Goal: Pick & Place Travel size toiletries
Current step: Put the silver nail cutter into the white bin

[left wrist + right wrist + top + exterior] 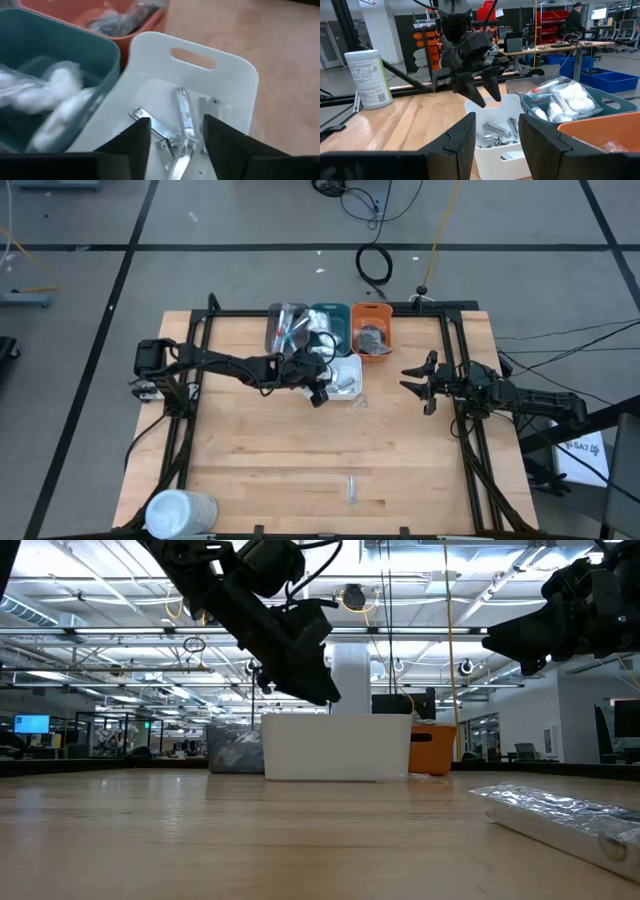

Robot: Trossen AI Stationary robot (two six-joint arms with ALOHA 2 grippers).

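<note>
Above the white tray (346, 377), the left gripper (318, 390) hangs at the end of its arm, which reaches in from the left edge of the worktop (260, 450) and tips steeply downward; its jaws stand apart with nothing between them, pointing into the tray. Silver nail clippers lie loose on the white tray's floor, directly below the jaws. Behind it sit three more trays in a row: a grey one (285, 326) with wrapped sticks, a teal tray (328, 318) holding white packets (52, 95), and an orange tray (372, 330) with dark discs in it. On the right side, the right gripper (418, 383) hovers clear of the trays, level and aimed toward them, jaws parted and empty. One clear-wrapped nail clipper lies alone near the front of the worktop, and a big white cylinder (180, 511) stands at the front left corner.
</note>
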